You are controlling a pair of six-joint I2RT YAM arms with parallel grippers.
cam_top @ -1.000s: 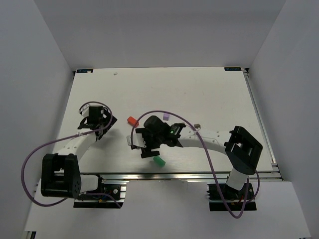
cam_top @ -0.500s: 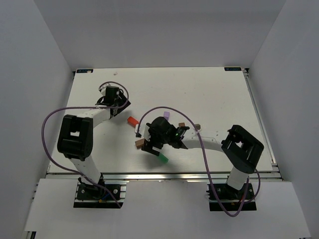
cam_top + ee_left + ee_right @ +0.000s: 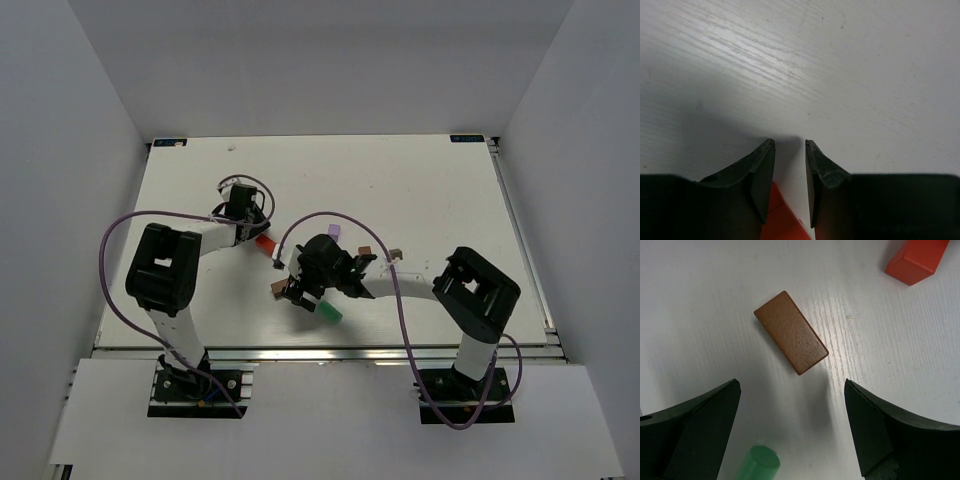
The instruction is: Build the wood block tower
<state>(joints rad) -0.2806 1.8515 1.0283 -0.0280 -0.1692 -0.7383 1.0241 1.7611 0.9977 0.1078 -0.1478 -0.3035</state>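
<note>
No tower yet, the blocks are all loose on the white table (image 3: 420,180). The right gripper (image 3: 791,386) hangs over a brown oblong block (image 3: 791,332) with its fingers spread wide, and the block lies flat and slanted on the table beyond the tips, not touching either one. In that wrist view the green block (image 3: 757,467) is cut off at the bottom edge, and so is the red-orange block (image 3: 916,257) at the top right corner.

The left gripper (image 3: 789,143) is trickier. Its fingers sit only a narrow slot apart with bare table showing between the tips. A wedge of red-orange peeks out low down between them, but most of it is hidden by the fingers and the frame edge, so whether it's touching them can't be told. From overhead, the red-orange block lies just beside the end of the left arm.

Further right in the top view there's a lilac block (image 3: 334,231), a second brown block (image 3: 365,250) and a dark grey-brown block (image 3: 396,254). They're tiny there, so their shapes are hard to make out, and the right arm's cable passes close by them.
</note>
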